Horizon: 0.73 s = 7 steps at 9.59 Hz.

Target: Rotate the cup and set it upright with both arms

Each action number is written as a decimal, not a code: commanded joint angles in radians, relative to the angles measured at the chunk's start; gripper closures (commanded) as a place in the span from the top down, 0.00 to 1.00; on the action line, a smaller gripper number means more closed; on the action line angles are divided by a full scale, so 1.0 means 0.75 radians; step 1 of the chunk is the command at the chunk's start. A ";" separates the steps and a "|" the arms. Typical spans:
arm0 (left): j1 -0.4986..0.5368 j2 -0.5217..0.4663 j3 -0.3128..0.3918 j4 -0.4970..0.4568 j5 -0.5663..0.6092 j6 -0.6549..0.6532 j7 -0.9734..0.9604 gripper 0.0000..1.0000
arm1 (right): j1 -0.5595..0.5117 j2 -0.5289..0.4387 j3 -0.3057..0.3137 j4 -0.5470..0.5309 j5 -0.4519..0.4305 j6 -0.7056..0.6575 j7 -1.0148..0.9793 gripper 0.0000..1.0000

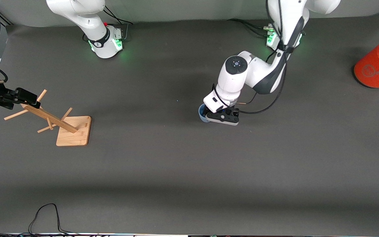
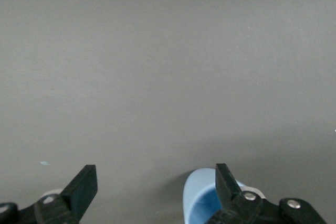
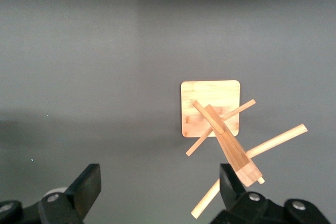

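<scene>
- The left gripper (image 1: pixel 223 118) has its fingers spread wide and grasps nothing; in the left wrist view one finger (image 2: pixel 227 184) stands just beside the pale-blue cup (image 2: pixel 198 199), with the jaws apart around open mat.
- The cup (image 1: pixel 203 114) sits on the grey table mat (image 1: pixel 176 171) near the middle, toward the left arm's end, mostly hidden under that gripper. Only a curved blue edge and some inner wall show, so it appears to stand mouth-up, though I cannot tell for certain.
- The spread fingers so close to the cup suit a release: the cup looks set down and let go.
- The left arm (image 1: pixel 242 75) bends low over the cup, which keeps the wrist pointing down at the mat.
- The right gripper (image 1: pixel 28 97) also has its fingers released and empty, hanging over the wooden mug tree (image 1: pixel 61 123) at the right arm's end; this arm waits.
- An orange cylinder with grey lid (image 1: pixel 378 64) lies well apart at the left arm's end.
</scene>
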 commanded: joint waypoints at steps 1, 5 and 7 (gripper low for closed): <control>0.108 0.010 -0.006 0.263 0.007 -0.344 0.166 1.00 | -0.009 -0.008 0.007 -0.005 -0.012 0.005 -0.030 1.00; 0.412 -0.003 -0.006 0.529 0.005 -0.686 0.440 1.00 | -0.009 -0.008 0.007 -0.007 -0.012 0.005 -0.030 1.00; 0.547 -0.055 -0.006 0.554 -0.008 -0.787 0.670 1.00 | -0.009 -0.008 0.007 -0.007 -0.012 0.005 -0.032 1.00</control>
